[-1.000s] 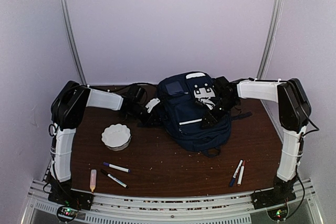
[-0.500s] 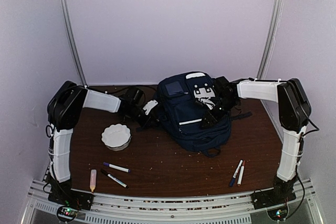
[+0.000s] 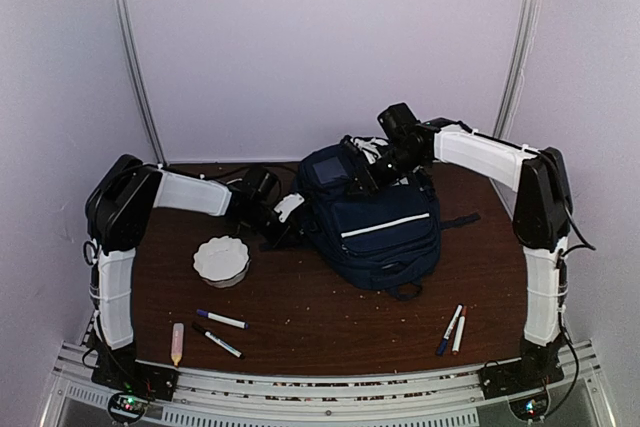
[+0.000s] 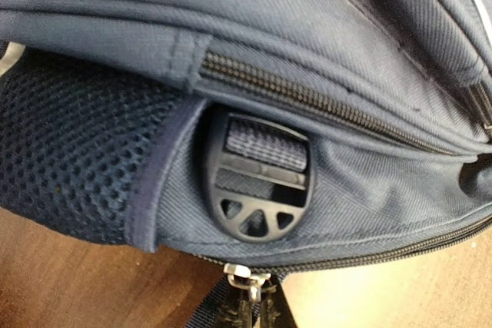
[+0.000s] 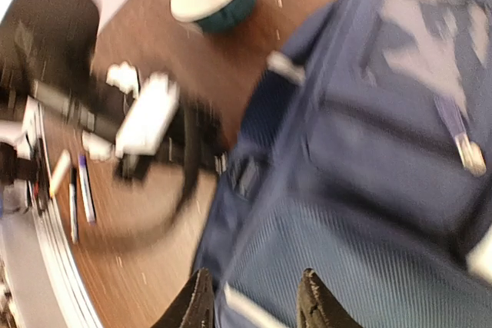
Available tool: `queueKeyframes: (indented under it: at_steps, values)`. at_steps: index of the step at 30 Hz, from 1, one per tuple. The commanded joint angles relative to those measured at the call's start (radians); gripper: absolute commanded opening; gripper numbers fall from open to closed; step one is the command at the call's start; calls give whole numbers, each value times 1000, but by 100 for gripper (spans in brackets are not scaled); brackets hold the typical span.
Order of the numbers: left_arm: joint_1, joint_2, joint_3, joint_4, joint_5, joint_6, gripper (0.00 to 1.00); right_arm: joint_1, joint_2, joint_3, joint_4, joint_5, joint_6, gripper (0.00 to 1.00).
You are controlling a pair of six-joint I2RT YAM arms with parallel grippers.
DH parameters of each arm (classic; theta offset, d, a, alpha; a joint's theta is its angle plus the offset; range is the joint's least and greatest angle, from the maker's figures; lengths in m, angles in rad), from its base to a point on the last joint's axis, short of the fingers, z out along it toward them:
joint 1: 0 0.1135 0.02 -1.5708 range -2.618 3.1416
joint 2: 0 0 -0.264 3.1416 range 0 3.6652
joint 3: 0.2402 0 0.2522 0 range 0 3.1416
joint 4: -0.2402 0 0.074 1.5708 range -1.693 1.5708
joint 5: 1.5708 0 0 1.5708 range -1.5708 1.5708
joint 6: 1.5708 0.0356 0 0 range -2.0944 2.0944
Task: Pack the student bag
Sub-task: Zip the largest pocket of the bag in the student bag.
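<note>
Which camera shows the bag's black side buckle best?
Left wrist: the buckle sits mid-frame, sharp, beside the mesh pocket. Top external shows the bag but not the buckle; right wrist is too blurred.

Navy-blue student bag (image 3: 385, 237) shows a thin white stripe, black buckle (image 4: 257, 190) on its side, white bowl (image 3: 221, 259), dark brown counter (image 3: 320, 322)
</note>
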Motion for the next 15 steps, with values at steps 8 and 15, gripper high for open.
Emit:
queueKeyframes:
  at_steps: [8, 15]
  values:
    - [-19, -112, -93, 64, -48, 0, 0, 84, 385, 354, 174, -73, 325, 42]
    - [-32, -148, -133, 86, -78, 10, 0, 125, 465, 303, 317, -80, 516, 45]
